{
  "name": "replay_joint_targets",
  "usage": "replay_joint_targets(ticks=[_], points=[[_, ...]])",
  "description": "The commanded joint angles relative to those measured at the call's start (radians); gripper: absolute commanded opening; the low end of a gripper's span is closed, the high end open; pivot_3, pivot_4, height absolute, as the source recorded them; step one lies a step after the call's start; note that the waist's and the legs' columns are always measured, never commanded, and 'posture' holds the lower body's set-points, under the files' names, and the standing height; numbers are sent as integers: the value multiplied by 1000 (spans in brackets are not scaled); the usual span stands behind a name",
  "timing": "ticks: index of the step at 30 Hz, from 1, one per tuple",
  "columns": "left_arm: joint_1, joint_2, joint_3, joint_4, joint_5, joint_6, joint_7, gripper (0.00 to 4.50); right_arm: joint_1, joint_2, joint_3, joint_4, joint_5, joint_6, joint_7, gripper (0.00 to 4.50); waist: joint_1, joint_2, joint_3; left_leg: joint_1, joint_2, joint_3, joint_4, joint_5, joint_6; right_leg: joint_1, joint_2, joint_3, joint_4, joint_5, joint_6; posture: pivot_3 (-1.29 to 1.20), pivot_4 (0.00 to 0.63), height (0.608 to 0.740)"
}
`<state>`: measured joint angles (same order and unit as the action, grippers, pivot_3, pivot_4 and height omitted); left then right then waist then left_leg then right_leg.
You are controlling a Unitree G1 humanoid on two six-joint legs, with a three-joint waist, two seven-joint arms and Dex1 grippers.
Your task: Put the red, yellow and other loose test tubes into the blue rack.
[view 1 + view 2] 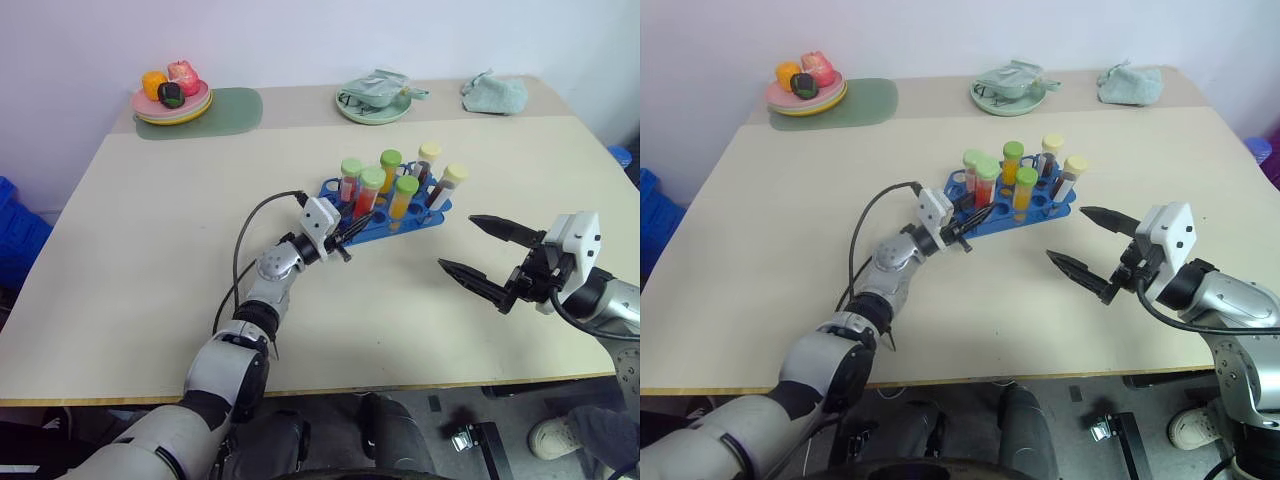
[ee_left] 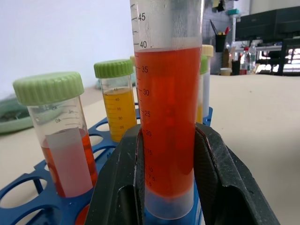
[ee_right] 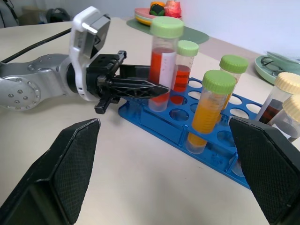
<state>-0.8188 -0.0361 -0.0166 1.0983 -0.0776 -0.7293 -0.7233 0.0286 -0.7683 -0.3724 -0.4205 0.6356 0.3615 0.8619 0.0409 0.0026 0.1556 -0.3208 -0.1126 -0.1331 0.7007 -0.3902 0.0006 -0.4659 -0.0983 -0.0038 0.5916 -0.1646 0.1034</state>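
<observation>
Left pincer (image 3: pixel 154 89) clamped on a red tube (image 3: pixel 162 65) held up at the rack (image 1: pixel 385 222); nearly finished.

Your left pincer is closed around the lower body of the red tube, whose foot is still out of any hole at the rack's near side, upright, not yet let go. Just beyond that pincer, more capped tubes stand in the rack: another red one (image 2: pixel 65 140), orange ones (image 2: pixel 117 105), and darker ones with pale caps (image 1: pixel 440 185) at the far end. Several holes are open. Your right pincer (image 1: pixel 478 252) hangs well off to the side of the rack, jaws spread wide and holding nothing. On the desk (image 1: pixel 150 260) around both pincers you can see no loose tubes lying, so what seems left is to put this one into a hole, release it and back away.
</observation>
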Motion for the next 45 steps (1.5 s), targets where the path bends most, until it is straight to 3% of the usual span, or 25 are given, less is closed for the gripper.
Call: replay_joint_targets(ticks=[1,18,45], points=[[4,13,14,-18,-5,-24,14,813,-7,-1,-35,-33,17,-12,-2,4500,0,0,0,0,0,0,0,0,0,0,0,0,0,0,0,0,150,740],[-27,-67,97,20,-110,37,-63,813,-15,-1,-20,-44,14,-9,-11,4500,0,0,0,0,0,0,0,0,0,0,0,0,0,0,0,0,150,740],[-7,-73,91,45,-84,63,-13,813,-7,3,-29,-53,15,-16,-27,4500,1,0,0,1,0,0,0,0,0,2,0,0,0,0,0,0,150,740]])
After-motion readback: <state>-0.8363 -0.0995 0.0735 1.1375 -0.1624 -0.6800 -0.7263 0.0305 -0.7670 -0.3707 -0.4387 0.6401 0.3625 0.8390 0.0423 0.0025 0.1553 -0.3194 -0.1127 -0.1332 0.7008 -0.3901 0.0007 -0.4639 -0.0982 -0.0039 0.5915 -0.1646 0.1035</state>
